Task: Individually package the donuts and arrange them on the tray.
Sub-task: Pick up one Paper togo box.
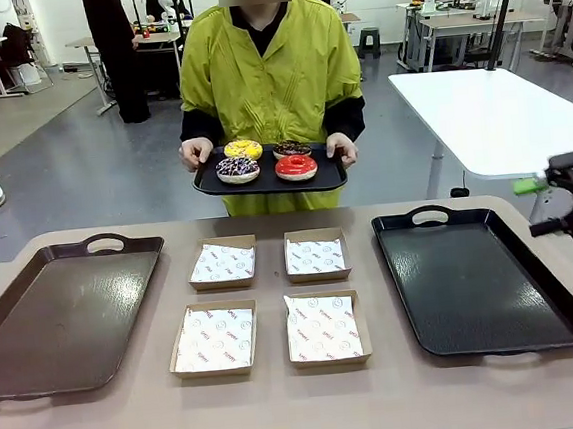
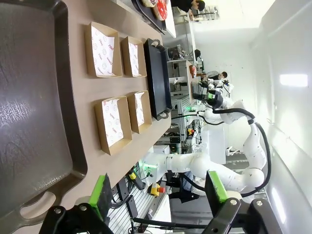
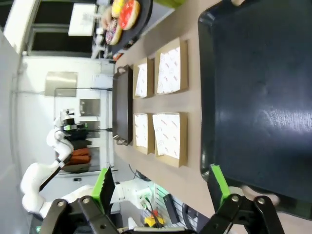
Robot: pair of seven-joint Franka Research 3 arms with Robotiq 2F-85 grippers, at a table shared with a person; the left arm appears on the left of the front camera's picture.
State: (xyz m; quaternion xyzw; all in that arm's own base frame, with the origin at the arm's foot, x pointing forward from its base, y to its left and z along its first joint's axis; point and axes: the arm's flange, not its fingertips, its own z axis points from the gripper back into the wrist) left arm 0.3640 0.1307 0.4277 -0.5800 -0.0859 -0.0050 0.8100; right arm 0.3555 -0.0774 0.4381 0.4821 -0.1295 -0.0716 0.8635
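Donuts [image 1: 295, 167], four in all, rest together on a small black tray [image 1: 269, 184] that a person [image 1: 269, 75] in a yellow-green jacket holds up in the air beyond the boxes [image 1: 324, 328], past the far edge of the counter [image 1: 283, 405]. One hand [image 1: 197, 152] grips one end of that tray and the other hand [image 1: 341, 147] grips the opposite end. On it, the yellow donut [image 1: 244, 149] and the dark chocolate donut [image 1: 291, 149] lie on the side farther from the boxes. The sprinkled chocolate donut [image 1: 237, 169] and the red donut [image 1: 295, 167] lie on the side nearer them, and all four donuts are close together. The boxes are four shallow cardboard ones lined with white printed paper, set two by two at the middle of the counter, and nothing lies in them. To the left of the boxes a brown tray [image 1: 64, 314] lies flat with its surface bare. To their right a black tray [image 1: 478, 283] lies the same way. The left end effector [image 2: 157, 191] hangs with its green-padded fingers spread wide and nothing between them, on the brown tray's side of the boxes near that tray's handle. The right end effector [image 3: 161, 187] is likewise spread wide and holds nothing. It hovers well to the right of the boxes, by the black tray's edge, apart from the donuts.
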